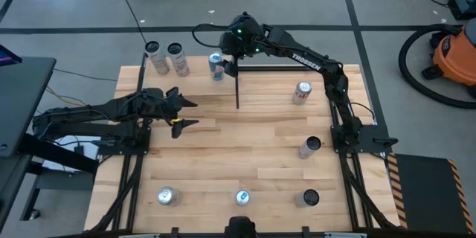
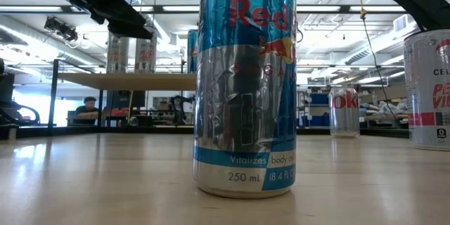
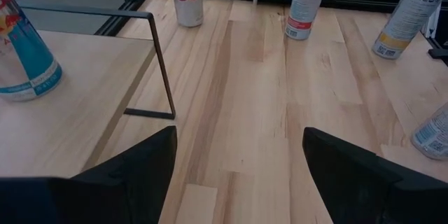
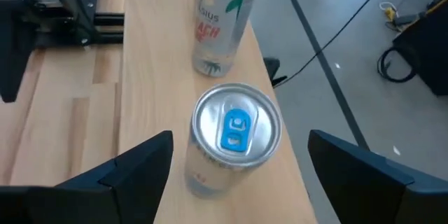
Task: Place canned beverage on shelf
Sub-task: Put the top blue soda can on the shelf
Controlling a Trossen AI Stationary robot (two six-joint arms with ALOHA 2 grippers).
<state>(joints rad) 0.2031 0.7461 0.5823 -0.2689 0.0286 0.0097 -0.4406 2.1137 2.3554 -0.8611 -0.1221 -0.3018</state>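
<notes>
Right gripper [image 4: 238,164] fingers spread wide, holding nothing, hovering above blue-tab can [image 4: 234,140] standing on shelf [image 1: 195,71] near two other cans [image 1: 166,58]. Left gripper [image 3: 238,161] open wide, empty, over tabletop [image 3: 280,112].

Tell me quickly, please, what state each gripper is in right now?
Left gripper: open, holding nothing, over the table's left side.
Right gripper: open, empty, fingers either side of the blue-tab can on the shelf, not clamped.
</notes>
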